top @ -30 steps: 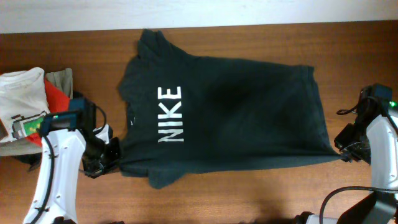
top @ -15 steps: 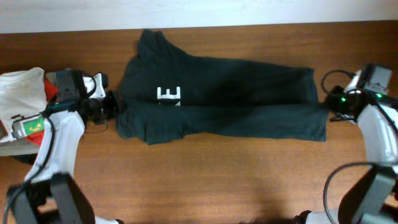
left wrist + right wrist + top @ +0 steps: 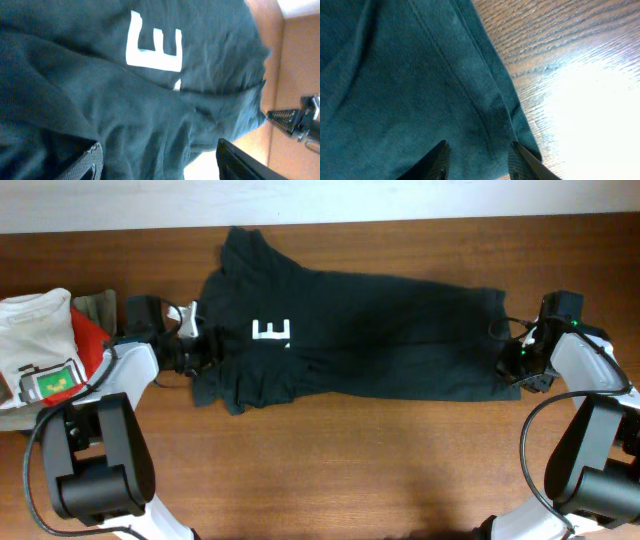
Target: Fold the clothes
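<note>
The dark T-shirt lies across the table, folded in half lengthwise, with only a white "E" of its print showing. My left gripper is at the shirt's left end, over the bunched sleeve area. In the left wrist view the left gripper is open, its fingers wide apart with loose cloth below them. My right gripper is at the shirt's right end by the hem. In the right wrist view the right gripper is open just above the hem, gripping nothing.
A pile of other garments sits at the far left: a white shirt with a green patch, a red piece and a khaki one. Bare wooden table runs along the front. A pale wall borders the back.
The shirt's near half has been carried over onto the far half, hiding most of the print. Both grippers went from shut on the cloth to open and let it go.
</note>
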Controlling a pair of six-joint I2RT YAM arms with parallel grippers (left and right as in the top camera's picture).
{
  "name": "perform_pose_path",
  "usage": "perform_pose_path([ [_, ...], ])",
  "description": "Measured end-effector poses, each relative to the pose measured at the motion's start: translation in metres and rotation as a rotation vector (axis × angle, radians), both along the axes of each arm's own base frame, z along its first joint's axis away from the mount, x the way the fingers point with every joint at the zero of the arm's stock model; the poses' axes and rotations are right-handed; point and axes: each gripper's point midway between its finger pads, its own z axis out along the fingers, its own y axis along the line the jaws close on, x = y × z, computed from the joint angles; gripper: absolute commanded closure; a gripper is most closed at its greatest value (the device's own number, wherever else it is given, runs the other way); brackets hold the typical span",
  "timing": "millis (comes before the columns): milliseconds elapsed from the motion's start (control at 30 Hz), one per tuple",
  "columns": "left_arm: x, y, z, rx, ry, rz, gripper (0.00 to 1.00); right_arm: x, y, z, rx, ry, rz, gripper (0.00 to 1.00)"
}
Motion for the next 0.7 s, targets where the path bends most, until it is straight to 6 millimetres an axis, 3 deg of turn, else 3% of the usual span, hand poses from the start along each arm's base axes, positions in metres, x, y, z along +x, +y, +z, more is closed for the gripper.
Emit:
perform_pose_path([
  [67, -0.017, -0.015, -0.008, 0.041, 0.027, -0.09, 0.28, -0.004, 0.0, -0.003, -0.004, 0.014, 0.004, 0.71],
  [133, -0.03, -0.03, -0.017, 0.116, 0.038, -0.182, 0.28, -0.016, 0.004, -0.018, 0.005, 0.052, 0.012, 0.86],
  [200, -0.039, -0.045, -0.026, 0.206, 0.034, -0.261, 0.28, -0.031, 0.006, -0.032, 0.005, 0.103, 0.009, 0.86],
  [333, -0.055, -0.079, -0.039, 0.352, 0.018, -0.401, 0.28, -0.032, 0.003, -0.031, -0.012, 0.111, 0.006, 0.86],
  [367, -0.06, -0.082, -0.044, 0.42, 0.024, -0.431, 0.39, -0.033, 0.003, -0.032, -0.014, 0.112, 0.006, 0.86],
  [433, -0.066, -0.083, -0.052, 0.565, 0.013, -0.481, 0.92, -0.033, 0.003, -0.032, -0.015, 0.113, 0.006, 0.86],
  [467, -0.066, -0.083, -0.052, 0.581, 0.012, -0.484, 1.0, -0.033, 0.003, -0.032, -0.015, 0.113, 0.006, 0.86],
  [567, -0.064, -0.074, -0.055, 0.726, 0.001, -0.492, 1.0, -0.033, 0.003, -0.032, -0.016, 0.113, 0.006, 0.86],
  [633, -0.045, -0.074, -0.037, 0.751, -0.028, -0.465, 1.0, -0.033, 0.003, -0.032, -0.018, 0.114, 0.007, 0.86],
  [667, -0.009, -0.08, -0.007, 0.755, -0.129, -0.411, 0.94, -0.033, 0.002, -0.032, -0.019, 0.114, 0.007, 0.86],
  [700, 0.026, -0.083, 0.026, 0.756, -0.237, -0.348, 0.66, -0.033, 0.002, -0.032, -0.019, 0.115, 0.007, 0.86],
])
